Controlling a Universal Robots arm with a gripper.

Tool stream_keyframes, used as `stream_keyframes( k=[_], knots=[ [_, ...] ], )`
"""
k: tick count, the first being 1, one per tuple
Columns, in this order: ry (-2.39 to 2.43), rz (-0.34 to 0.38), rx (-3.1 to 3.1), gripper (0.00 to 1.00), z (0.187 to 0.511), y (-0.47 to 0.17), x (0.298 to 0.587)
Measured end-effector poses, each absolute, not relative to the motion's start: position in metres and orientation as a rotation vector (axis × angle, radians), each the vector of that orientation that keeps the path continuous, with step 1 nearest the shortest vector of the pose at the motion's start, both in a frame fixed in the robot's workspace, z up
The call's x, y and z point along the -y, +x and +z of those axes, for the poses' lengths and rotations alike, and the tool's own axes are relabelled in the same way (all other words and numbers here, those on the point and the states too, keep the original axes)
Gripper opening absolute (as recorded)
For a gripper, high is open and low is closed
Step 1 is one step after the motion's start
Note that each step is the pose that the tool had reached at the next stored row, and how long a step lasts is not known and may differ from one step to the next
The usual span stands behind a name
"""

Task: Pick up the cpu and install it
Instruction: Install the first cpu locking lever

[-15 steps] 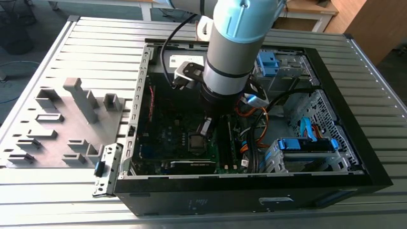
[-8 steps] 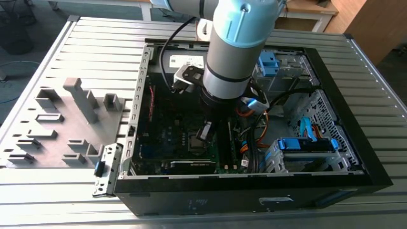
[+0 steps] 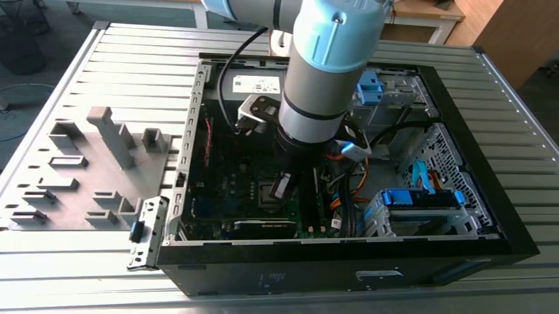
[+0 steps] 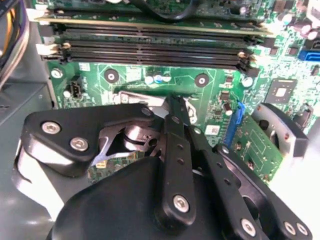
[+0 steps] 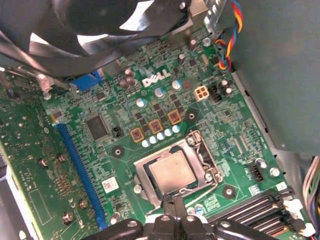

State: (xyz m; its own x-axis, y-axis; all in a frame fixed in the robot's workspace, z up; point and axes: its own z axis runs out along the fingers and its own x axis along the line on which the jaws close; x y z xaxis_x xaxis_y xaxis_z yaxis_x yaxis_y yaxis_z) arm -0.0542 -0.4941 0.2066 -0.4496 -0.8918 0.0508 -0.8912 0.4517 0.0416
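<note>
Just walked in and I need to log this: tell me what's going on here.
The arm reaches down into the open computer case on the slatted table. Its gripper is low over the motherboard, right at the edge of the cpu. The cpu lies flat in the socket.

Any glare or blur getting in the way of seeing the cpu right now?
First wrist view: the cpu is sharp with a soft, even sheen and no hard glare; blurred dark blades with bright gaps sit well away from it. Second wrist view: the hand is in focus, the bracket beside it smeared. Exterior view: the cpu sits in dim shadow.
</note>
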Motion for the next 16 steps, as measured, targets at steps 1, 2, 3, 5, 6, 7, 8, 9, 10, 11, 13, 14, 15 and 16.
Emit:
stream_keyframes(
  k=[1,2,3,5,6,7,8,9,10,11,13,14,15,16],
  knots=[
    [1.612,-0.013,2.62,0.11,0.2063,-0.0541,0.4952],
    [1.611,-0.013,2.62,0.11,0.206,-0.0542,0.4963],
    [1.611,-0.012,2.62,0.11,0.2058,-0.0542,0.4968],
    [1.61,-0.011,2.62,0.11,0.2052,-0.0541,0.4969],
    [1.606,-0.01,2.622,0.11,0.2047,-0.0538,0.4969],
    [1.602,-0.01,2.625,0.11,0.2044,-0.0537,0.497],
    [1.598,-0.01,2.627,0.11,0.2041,-0.0534,0.497],
    [1.595,-0.01,2.629,0.11,0.2039,-0.0529,0.4969],
    [1.593,-0.01,2.63,0.11,0.2036,-0.0523,0.4969],
    [1.592,-0.01,2.63,0.11,0.2033,-0.0512,0.4969],
    [1.587,-0.008,2.632,0.11,0.2025,-0.0501,0.4969],
    [1.583,-0.007,2.634,0.11,0.2021,-0.0501,0.4969],
    [1.578,-0.006,2.637,0.11,0.2015,-0.0501,0.4969],
    [1.572,-0.005,2.64,0.11,0.2007,-0.0501,0.4969]
  ],
)
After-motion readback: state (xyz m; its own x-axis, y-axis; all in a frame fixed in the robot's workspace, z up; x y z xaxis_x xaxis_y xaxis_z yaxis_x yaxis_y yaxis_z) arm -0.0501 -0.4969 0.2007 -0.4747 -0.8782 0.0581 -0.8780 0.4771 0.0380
